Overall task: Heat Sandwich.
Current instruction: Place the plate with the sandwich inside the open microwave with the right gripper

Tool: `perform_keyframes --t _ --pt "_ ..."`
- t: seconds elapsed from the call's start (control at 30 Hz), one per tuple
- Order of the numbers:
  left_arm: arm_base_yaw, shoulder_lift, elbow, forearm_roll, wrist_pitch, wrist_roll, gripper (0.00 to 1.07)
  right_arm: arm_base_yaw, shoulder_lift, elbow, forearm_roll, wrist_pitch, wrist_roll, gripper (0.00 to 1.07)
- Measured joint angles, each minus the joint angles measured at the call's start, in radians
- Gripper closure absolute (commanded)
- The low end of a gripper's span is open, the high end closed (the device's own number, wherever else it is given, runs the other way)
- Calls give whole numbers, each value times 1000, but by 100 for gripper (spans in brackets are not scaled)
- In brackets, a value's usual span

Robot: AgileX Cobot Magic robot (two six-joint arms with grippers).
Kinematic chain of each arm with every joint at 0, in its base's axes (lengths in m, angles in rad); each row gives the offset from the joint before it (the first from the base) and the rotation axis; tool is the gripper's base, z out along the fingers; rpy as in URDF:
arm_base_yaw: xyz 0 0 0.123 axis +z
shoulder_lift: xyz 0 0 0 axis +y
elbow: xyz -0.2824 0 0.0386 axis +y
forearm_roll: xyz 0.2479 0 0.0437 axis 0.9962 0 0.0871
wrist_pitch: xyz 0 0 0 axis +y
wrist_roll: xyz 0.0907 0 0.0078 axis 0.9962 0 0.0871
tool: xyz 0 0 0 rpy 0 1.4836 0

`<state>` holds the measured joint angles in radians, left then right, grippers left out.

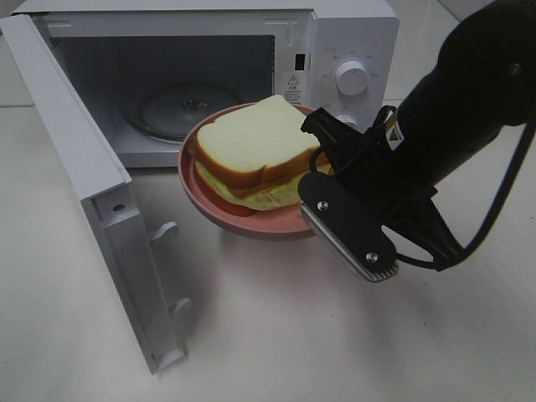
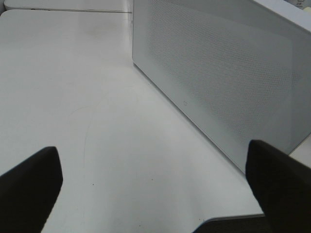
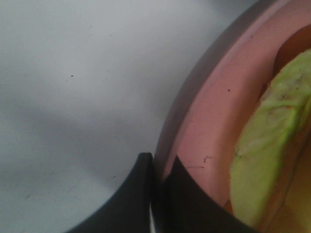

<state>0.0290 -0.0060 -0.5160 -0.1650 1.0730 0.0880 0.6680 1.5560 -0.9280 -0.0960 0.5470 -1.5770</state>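
Observation:
The sandwich [image 1: 251, 138], white bread with a brown crust and a pale green layer, lies on a round pink plate [image 1: 251, 224]. The plate is held in the air in front of the open microwave [image 1: 352, 38]. My right gripper [image 1: 311, 209] is shut on the plate's right rim. In the right wrist view its fingers [image 3: 146, 194] pinch the pink rim [image 3: 209, 121], with the sandwich's green layer [image 3: 262, 160] beside them. My left gripper [image 2: 155, 194] is open and empty over the table, beside the microwave door [image 2: 218, 73]. It is out of the exterior view.
The microwave door [image 1: 75, 167] stands swung open to the left, reaching toward the table's front. A glass turntable [image 1: 188, 109] lies inside the cavity. The control knob [image 1: 352, 77] is on the right panel. White tabletop [image 1: 293, 335] lies under the plate.

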Motion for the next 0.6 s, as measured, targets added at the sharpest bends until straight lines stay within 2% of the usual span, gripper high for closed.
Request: perform_keyframes --t 0.37,0.6 --pt "0 0 0 0 0 0 10 20 83 -85 37 1 -34 107" --pt "0 0 0 0 0 0 10 20 154 -187 96 15 -91 107"
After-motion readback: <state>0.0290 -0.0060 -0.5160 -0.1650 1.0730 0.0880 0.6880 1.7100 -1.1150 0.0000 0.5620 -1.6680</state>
